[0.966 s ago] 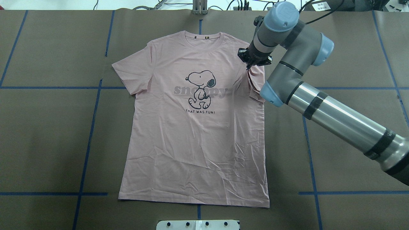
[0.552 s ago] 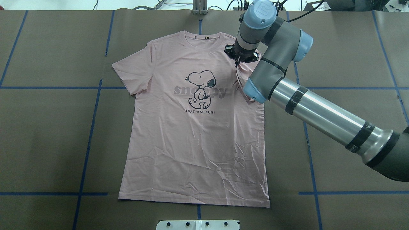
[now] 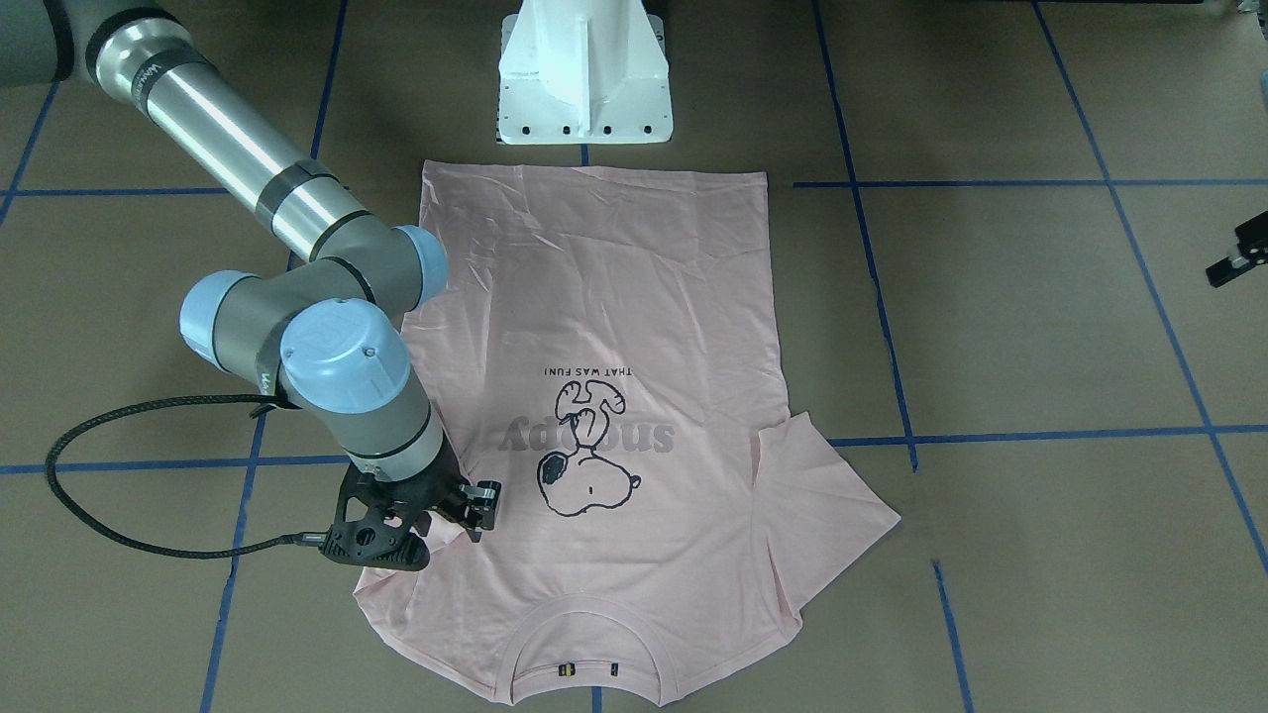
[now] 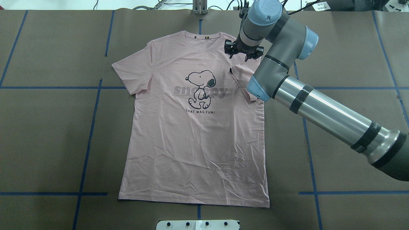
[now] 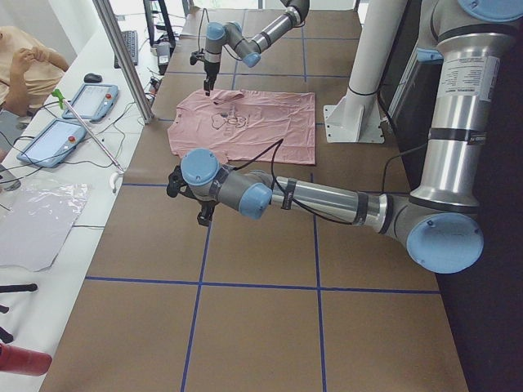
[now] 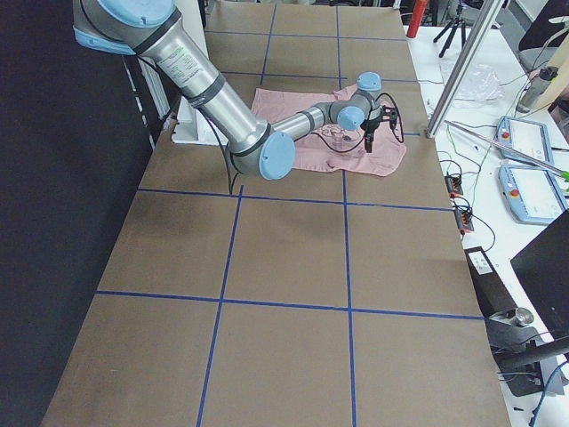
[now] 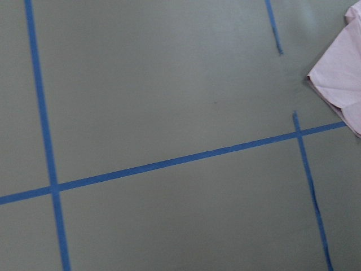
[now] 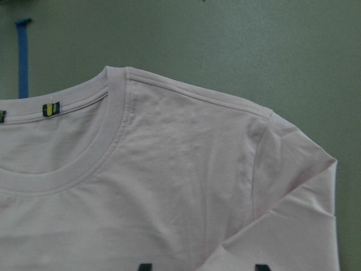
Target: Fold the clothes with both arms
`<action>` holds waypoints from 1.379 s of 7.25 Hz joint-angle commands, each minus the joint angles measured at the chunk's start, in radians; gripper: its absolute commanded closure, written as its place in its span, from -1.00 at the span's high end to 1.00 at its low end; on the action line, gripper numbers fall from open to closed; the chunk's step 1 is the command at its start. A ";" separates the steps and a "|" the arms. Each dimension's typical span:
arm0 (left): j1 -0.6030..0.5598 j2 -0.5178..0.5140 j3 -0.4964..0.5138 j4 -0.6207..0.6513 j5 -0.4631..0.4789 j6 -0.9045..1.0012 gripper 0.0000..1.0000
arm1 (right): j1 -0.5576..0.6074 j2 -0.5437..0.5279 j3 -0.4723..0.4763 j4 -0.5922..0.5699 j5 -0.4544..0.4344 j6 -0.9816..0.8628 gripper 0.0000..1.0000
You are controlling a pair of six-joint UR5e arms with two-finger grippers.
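Right black two-finger gripper (image 4: 239, 58) hangs wide above the folded-in sleeve (image 4: 243, 78) of the light pink cartoon-dog T-shirt (image 4: 195, 143); for the left gripper (image 5: 204, 216), the spread cannot be told.

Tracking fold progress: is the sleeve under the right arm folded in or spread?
Folded in: the sleeve lies over the shirt front; the other sleeve lies spread.

We see the T-shirt (image 4: 195, 143) lying flat on the desk (image 4: 48, 143), hem toward the pedestal (image 3: 584, 74) and collar (image 4: 203, 43) on the far side. Its right sleeve (image 4: 239, 76) lies folded inward over the chest, while the left sleeve (image 4: 132, 72) spreads outward. The right gripper (image 4: 239, 57) hangs over the right shoulder, jaws apart. The left gripper (image 5: 203, 214) sits well off to the left, clear of the shirt.
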 commanded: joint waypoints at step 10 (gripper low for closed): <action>0.432 -0.505 0.584 -0.381 0.494 -0.534 0.54 | 0.074 -0.500 0.578 0.006 0.161 -0.012 1.00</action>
